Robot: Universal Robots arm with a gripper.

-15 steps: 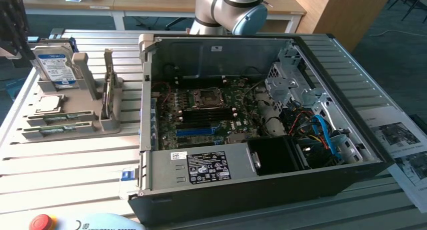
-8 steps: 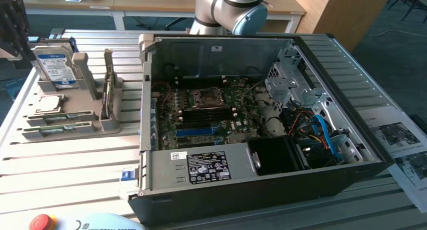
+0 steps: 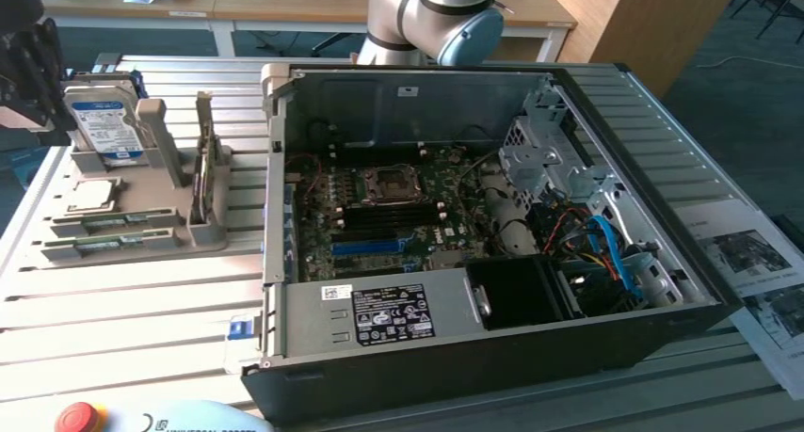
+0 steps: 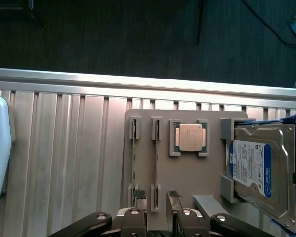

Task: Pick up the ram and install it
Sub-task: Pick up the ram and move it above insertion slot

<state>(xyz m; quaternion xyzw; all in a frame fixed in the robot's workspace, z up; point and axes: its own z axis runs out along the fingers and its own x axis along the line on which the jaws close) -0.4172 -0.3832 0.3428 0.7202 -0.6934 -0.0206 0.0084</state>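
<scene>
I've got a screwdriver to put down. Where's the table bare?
Largest bare patch: table slats between the parts holder, the pendant and the computer case. A narrower strip runs behind the holder. Crowded: the holder, with the gripper over it, and the papers on the exterior view's right.

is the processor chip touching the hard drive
Apart. The wrist view shows the processor chip in its own recess, with a raised wall of the grey holder between it and the hard drive.
</scene>
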